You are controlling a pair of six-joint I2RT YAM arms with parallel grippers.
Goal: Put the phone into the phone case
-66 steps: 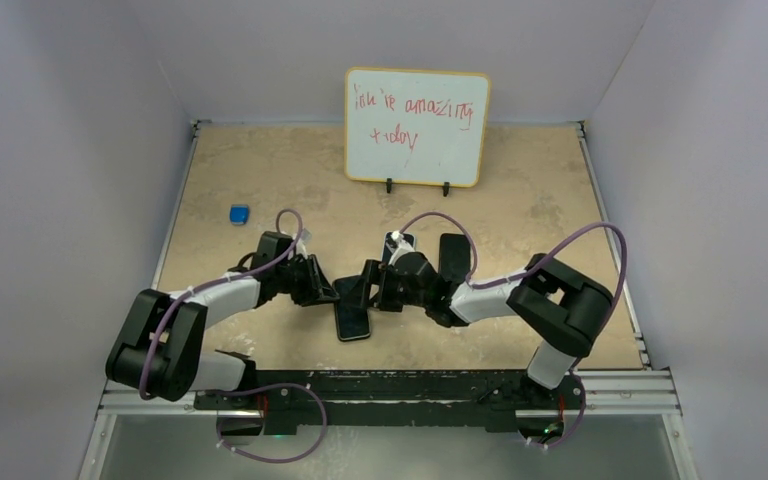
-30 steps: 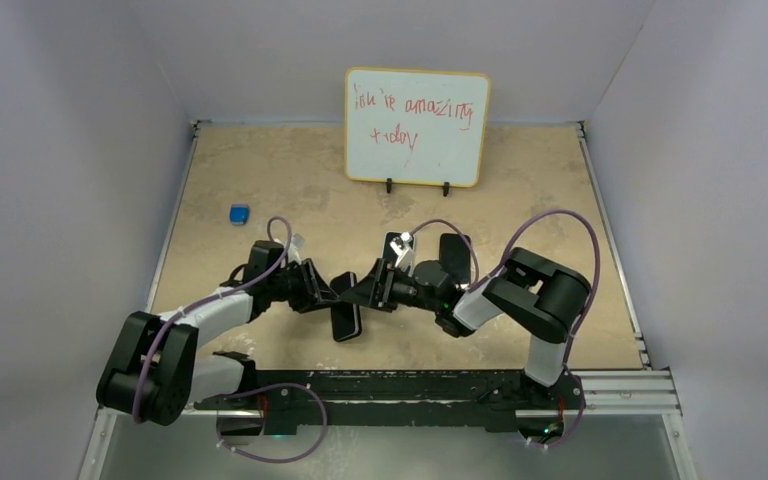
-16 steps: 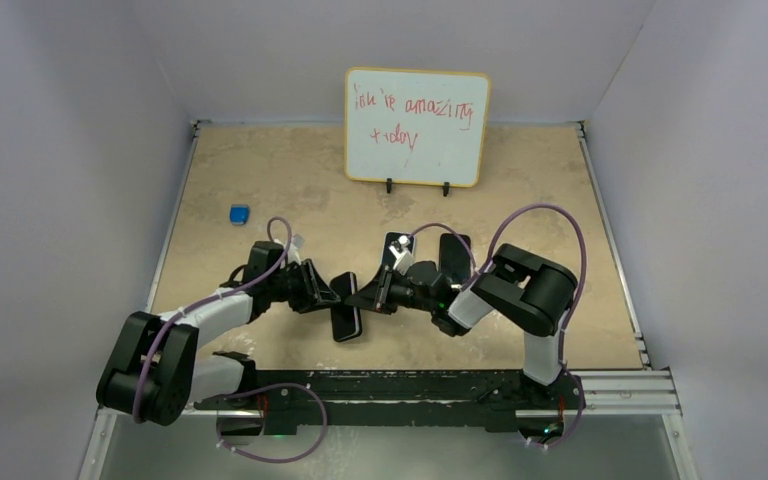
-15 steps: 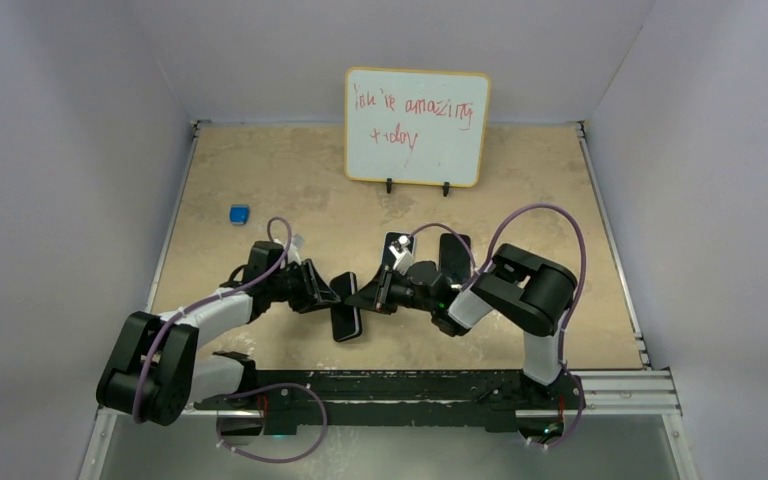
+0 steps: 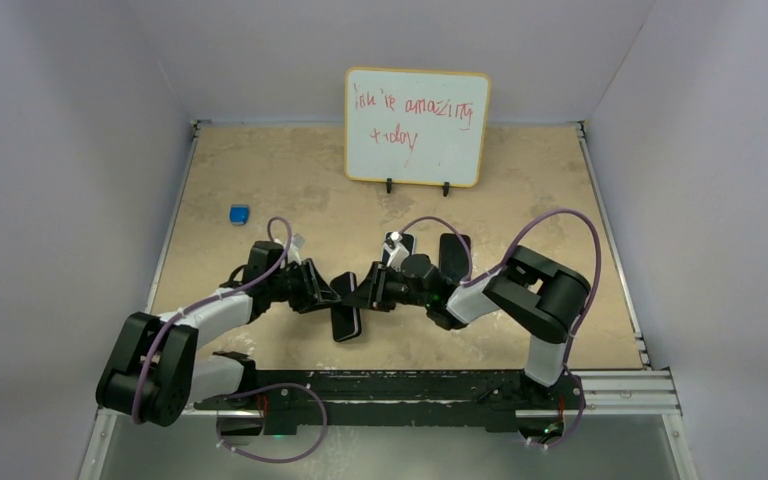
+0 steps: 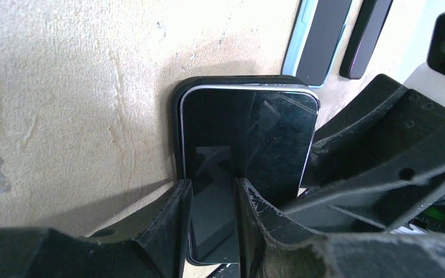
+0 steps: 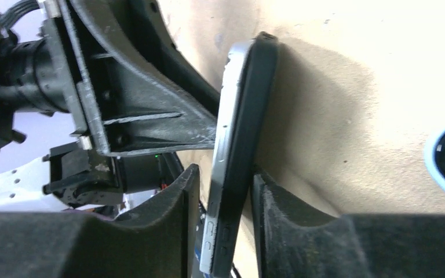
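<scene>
left wrist | phone case [image 6: 296,35] | light blue rim, dark inside

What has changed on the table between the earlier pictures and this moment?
The black-glass phone with a silver rim shifted slightly left and tipped from flat up onto its long edge; the right gripper pinches it across its thickness, the left gripper sits over its screen. The right arm's elbow swung inward, then back out. The yellow-framed whiteboard and the small blue cube stayed put.
</scene>
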